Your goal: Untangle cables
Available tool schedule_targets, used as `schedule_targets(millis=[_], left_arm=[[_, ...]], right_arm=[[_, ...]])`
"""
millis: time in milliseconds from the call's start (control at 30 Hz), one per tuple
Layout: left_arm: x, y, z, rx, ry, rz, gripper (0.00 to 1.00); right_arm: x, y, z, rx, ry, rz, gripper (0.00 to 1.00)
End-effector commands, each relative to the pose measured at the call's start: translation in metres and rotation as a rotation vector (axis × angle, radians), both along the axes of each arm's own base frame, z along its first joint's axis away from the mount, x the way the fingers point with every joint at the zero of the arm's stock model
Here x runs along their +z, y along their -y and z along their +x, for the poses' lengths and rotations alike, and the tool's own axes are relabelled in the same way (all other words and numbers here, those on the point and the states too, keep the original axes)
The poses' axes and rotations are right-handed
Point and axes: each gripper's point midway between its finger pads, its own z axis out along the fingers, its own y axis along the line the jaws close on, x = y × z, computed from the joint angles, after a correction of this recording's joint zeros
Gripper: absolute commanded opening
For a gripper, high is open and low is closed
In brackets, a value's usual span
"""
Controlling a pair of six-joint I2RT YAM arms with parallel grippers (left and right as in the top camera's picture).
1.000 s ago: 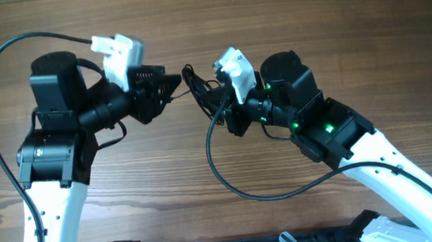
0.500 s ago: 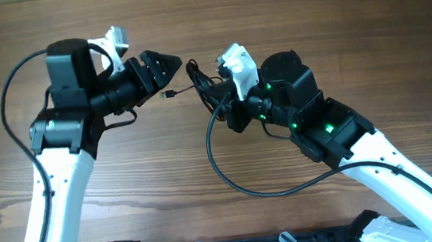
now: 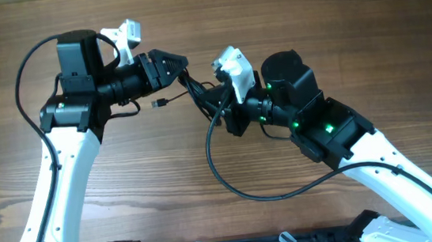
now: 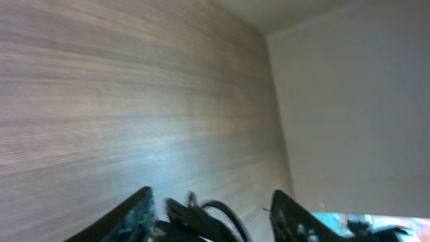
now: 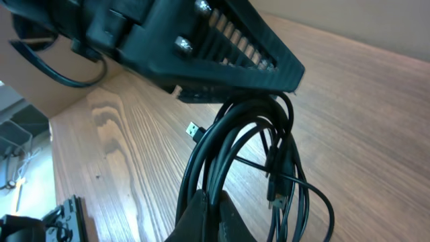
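At upper left of centre in the overhead view, the left gripper (image 3: 179, 65) has its jaws standing well apart around a loop of the bundle; its wrist view is cropped, so it may not be touching it. Just below dangles a small loose black plug (image 3: 159, 103). At centre hangs the bundle of thin black rubbery cables (image 3: 197, 89), above the brown wooden table (image 3: 309, 17). It looks light, limp and prone to snagging, so a single strand near the plug seems the best hold. To its right, the right gripper (image 3: 218, 105) is pinched tight on the gathered loops. No writing is legible.
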Motion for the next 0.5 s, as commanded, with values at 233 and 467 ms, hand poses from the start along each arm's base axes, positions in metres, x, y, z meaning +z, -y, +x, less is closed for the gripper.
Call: schedule_targets(millis=[233, 467], left_arm=[[0.013, 0.022, -0.035, -0.046, -0.342, -0.255, 0.87], [0.037, 0.023, -0.014, -0.02, -0.249, -0.311, 0.84]], right_arm=[[-0.006, 0.033, 0.029, -0.231, 0.062, -0.117, 0.04], [-0.003, 0.025, 0.022, -0.175, 0.05, -0.088, 0.04]])
